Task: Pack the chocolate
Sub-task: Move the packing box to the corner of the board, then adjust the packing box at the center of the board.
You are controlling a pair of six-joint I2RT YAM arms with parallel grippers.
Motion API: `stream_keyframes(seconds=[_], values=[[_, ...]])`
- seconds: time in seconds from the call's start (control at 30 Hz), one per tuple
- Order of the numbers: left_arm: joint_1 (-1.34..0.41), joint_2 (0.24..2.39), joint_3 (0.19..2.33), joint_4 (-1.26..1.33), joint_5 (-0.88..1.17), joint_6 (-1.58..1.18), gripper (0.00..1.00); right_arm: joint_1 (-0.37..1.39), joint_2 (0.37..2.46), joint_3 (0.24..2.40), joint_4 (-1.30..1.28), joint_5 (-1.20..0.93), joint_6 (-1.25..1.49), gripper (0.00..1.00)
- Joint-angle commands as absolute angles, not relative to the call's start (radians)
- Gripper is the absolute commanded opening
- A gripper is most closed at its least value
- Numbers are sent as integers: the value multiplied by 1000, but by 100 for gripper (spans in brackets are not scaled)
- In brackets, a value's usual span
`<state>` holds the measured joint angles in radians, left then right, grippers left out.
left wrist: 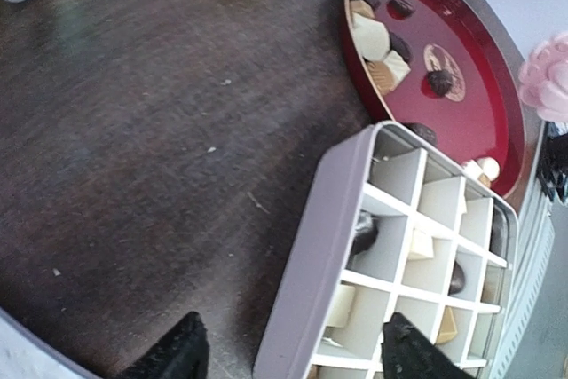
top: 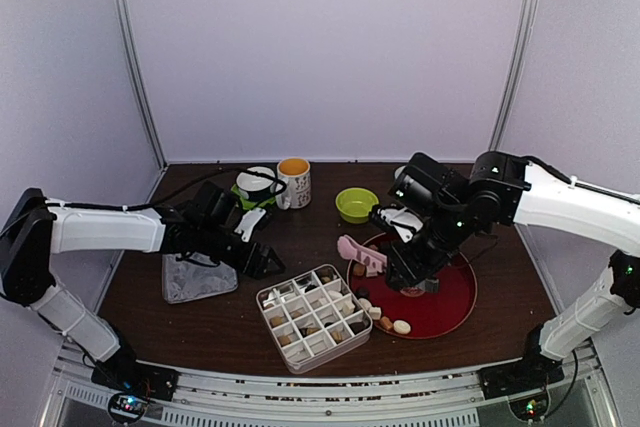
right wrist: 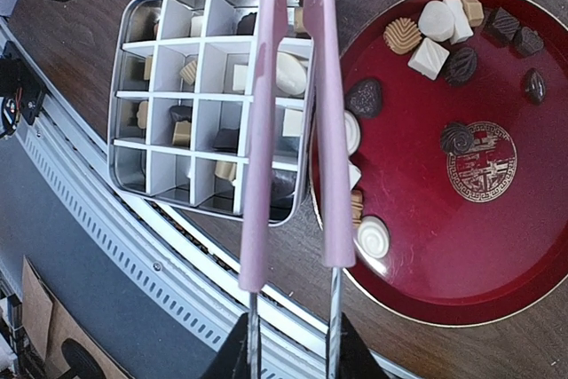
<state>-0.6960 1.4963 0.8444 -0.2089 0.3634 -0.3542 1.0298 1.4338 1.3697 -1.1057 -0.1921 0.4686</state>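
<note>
Two parted fingers of the left gripper (left wrist: 293,354) flank the divided tin's (left wrist: 311,255) near wall. Some chocolate (right wrist: 183,133) sits in its cells, more on the red tray (right wrist: 497,255). Right gripper (right wrist: 290,352) clamps pink tongs (right wrist: 264,130), arms spread, nothing between them.

Pale lilac walls (top: 320,47) — dark wooden table (top: 200,322).

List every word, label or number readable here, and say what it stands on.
No text can be read in any view.
On the white mug, dark print: too blurred to read.
On the red tray, a gold round emblem: ornamental pattern, no legible characters.
</note>
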Motion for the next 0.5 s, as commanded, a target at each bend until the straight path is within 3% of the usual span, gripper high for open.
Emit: stream_keyframes(seconds=[0.0, 0.47], values=[[-708, 1558, 919, -212, 449, -267, 63, 1025, 1403, 1352, -1073, -170, 483, 24], [-814, 1758, 1148, -440, 269, -149, 55, 1019, 1378, 1341, -1063, -159, 497, 23]])
